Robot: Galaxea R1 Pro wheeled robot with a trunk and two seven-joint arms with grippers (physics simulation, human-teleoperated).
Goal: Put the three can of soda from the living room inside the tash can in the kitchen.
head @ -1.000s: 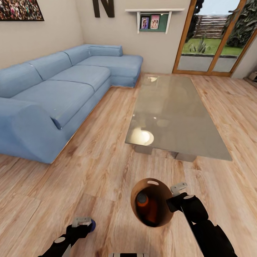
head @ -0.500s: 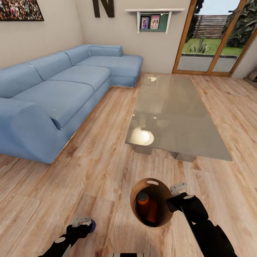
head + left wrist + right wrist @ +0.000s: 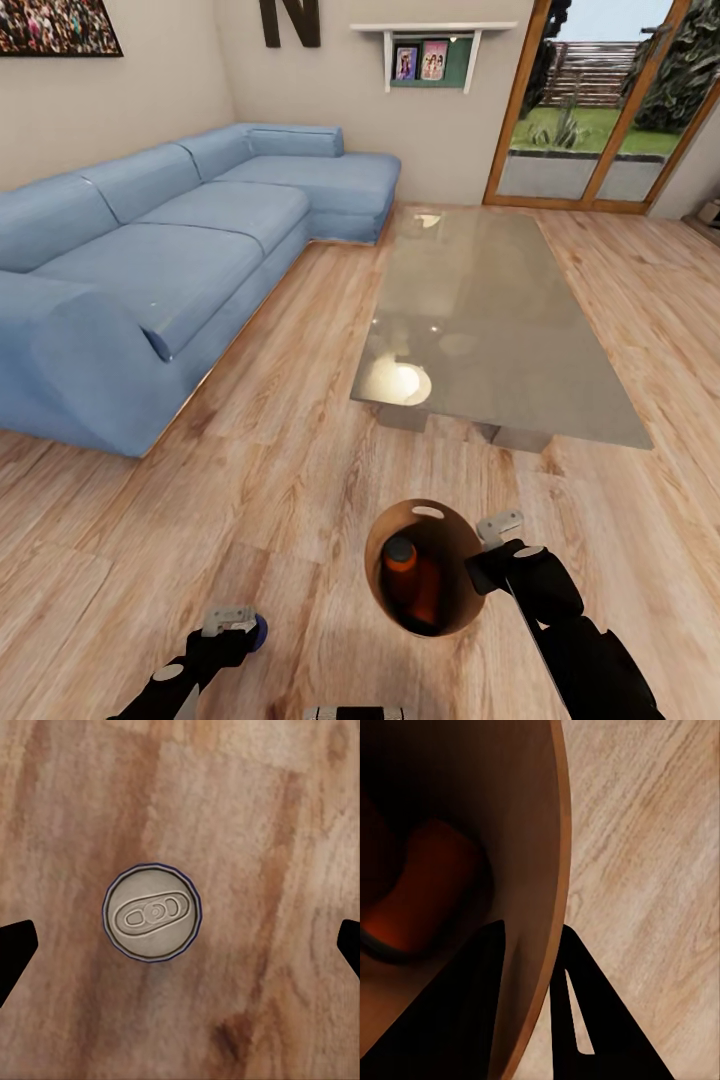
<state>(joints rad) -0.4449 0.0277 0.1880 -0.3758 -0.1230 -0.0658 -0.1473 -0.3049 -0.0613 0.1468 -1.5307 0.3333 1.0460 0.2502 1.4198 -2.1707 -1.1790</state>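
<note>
Copper-brown and glossy inside, the round bin (image 3: 428,566) is hanging over the plank floor (image 3: 300,480), the right gripper (image 3: 531,967) pinching its rim with one finger inside and one outside. Two orange soda cans are inside it. Nearer, the left gripper (image 3: 232,622) is hovering with fingers spread wide over a dark blue can (image 3: 152,912) standing upright on the floor, silver top showing. Farther off, a glass table (image 3: 490,320) and blue corner sofa (image 3: 170,250) are sitting.

the left gripper (image 3: 232,628) hides most of the blue can (image 3: 259,629); the bin (image 3: 470,610) wall hides one orange can's (image 3: 401,566) lower half.
</note>
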